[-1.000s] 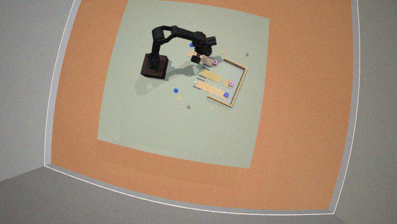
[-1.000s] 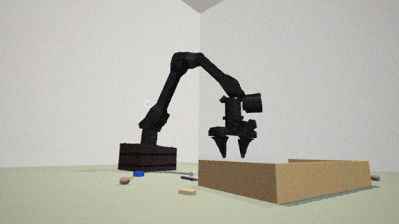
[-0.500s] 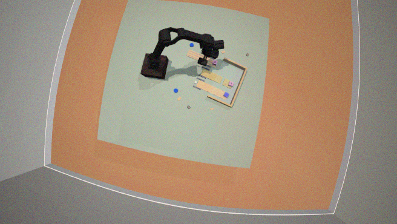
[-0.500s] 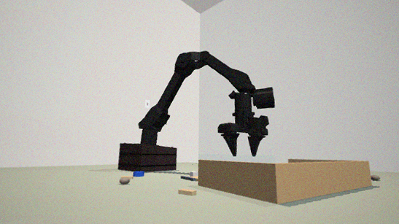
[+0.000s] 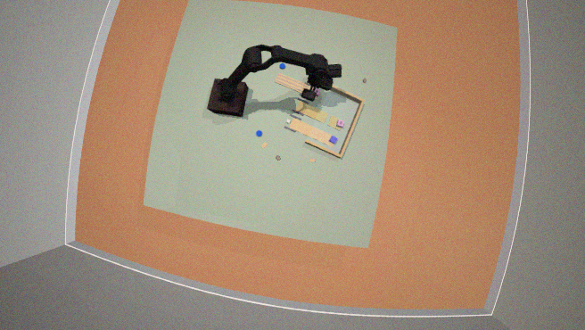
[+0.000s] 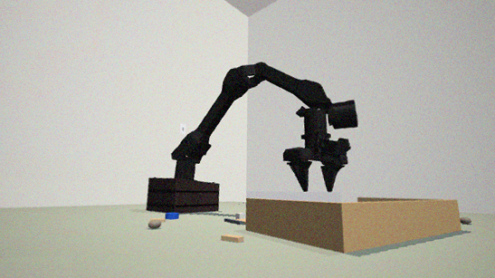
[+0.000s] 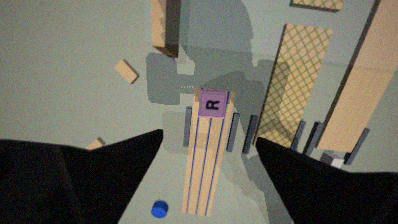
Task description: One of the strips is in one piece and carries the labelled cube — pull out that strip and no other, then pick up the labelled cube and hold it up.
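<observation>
Striped strip [image 5: 292,83] [image 7: 202,165] lying pulled out, R cube [image 5: 317,92] [image 7: 213,104] riding its end; hand [image 5: 313,89] [image 6: 317,191] [image 7: 209,137] hovering wide open, empty; lift remaining.

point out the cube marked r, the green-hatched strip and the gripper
cube marked R [image 7: 213,104]: wrist view, top face
green-hatched strip [image 5: 316,114] [image 7: 298,75]: top and wrist views, long piece's surface
gripper [image 6: 317,191]: exterior view, midway between fingertips
</observation>
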Robot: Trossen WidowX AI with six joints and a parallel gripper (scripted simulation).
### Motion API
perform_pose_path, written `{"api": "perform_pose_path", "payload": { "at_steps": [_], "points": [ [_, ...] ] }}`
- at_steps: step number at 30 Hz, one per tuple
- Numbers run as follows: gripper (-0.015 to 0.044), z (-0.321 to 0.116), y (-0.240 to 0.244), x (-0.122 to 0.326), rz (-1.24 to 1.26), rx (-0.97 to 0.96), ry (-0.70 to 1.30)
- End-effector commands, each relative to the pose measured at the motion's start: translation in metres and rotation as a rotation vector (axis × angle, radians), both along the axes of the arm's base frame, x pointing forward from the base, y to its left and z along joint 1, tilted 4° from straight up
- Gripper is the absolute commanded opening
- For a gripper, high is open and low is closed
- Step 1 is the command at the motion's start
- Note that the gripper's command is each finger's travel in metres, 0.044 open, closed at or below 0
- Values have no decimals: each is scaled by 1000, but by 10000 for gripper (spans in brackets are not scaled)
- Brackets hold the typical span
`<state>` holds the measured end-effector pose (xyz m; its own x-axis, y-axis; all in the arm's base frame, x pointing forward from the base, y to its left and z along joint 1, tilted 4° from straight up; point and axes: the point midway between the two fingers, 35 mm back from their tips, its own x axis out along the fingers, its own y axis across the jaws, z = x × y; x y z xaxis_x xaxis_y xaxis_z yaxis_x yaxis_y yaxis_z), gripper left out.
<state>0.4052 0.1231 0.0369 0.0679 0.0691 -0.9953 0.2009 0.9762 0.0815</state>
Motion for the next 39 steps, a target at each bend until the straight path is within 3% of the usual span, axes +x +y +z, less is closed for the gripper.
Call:
{"api": "perform_pose_path", "payload": {
  "at_steps": [1, 5, 13, 39],
  "points": [
    [440, 2, -5, 15, 4, 4, 2],
    [440, 4, -8, 25, 4, 4, 1],
    [250, -7, -7, 26, 4, 4, 1],
    [250, -49, -4, 28, 4, 4, 1]
  ]
}}
